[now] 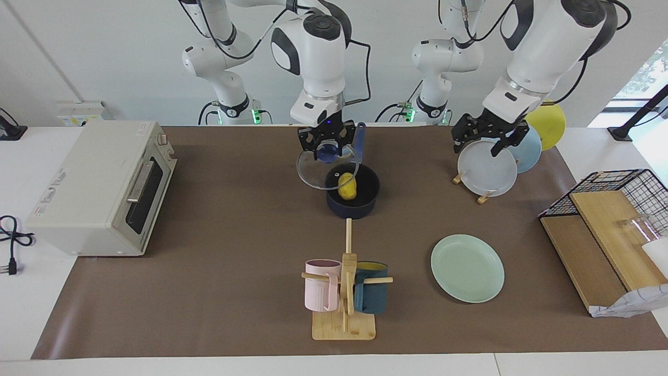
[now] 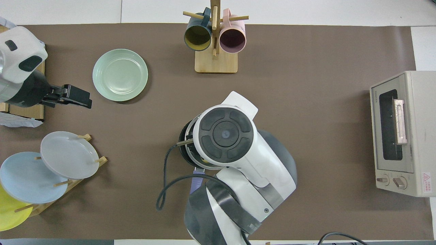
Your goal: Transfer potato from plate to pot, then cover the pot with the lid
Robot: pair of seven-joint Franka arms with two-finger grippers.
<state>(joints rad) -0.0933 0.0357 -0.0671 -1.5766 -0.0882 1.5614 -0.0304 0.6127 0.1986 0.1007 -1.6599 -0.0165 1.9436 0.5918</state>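
The yellow potato [image 1: 347,187] lies inside the dark blue pot [image 1: 353,204], whose blue handle [image 1: 360,137] points toward the robots. My right gripper [image 1: 327,148] is shut on the blue knob of the clear glass lid [image 1: 314,171]. The lid hangs tilted in the air, overlapping the pot's rim on the side toward the right arm's end. In the overhead view the right arm hides the potato and most of the pot [image 2: 184,136]. The mint-green plate [image 1: 467,268] [image 2: 120,75] lies bare. My left gripper [image 1: 482,143] [image 2: 80,98] is open and holds nothing, up near the plate rack.
A toaster oven [image 1: 99,188] stands at the right arm's end. A wooden mug stand [image 1: 344,292] with a pink and a teal mug is farther from the robots than the pot. The plate rack [image 1: 488,167] and a wire basket with wooden boards [image 1: 605,219] are at the left arm's end.
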